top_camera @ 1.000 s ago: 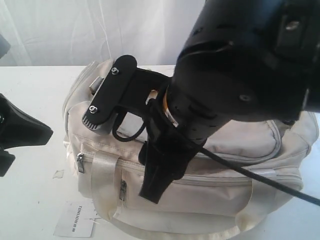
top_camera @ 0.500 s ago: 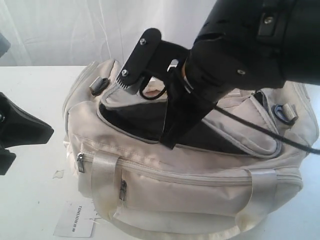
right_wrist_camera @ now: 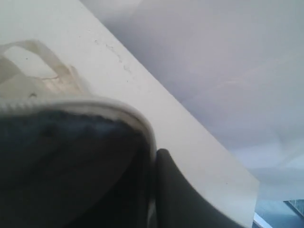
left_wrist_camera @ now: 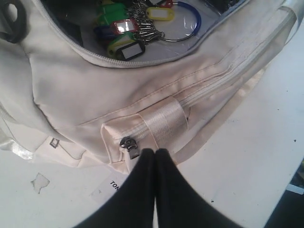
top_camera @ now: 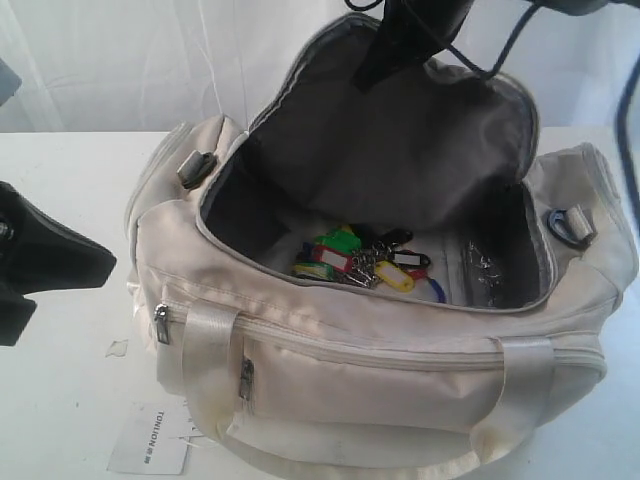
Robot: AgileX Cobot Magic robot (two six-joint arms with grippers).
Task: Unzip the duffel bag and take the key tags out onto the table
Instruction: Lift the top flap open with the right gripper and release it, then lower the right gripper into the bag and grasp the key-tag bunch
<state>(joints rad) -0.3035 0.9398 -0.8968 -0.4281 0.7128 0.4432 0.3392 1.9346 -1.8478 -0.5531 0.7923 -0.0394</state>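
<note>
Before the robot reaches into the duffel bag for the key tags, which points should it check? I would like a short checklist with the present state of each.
1. Duffel bag top unzipped: ok, the opening gapes wide.
2. Flap held up: ok, the right gripper is shut on its edge, above the bag.
3. Key tags in sight: ok, they lie on the bag's floor, uncovered.
4. Left gripper ready to pick: not ok, jaws shut, outside the bag by the front pocket zipper pull.
5. Tags free to lift, not snagged: cannot tell.
</note>
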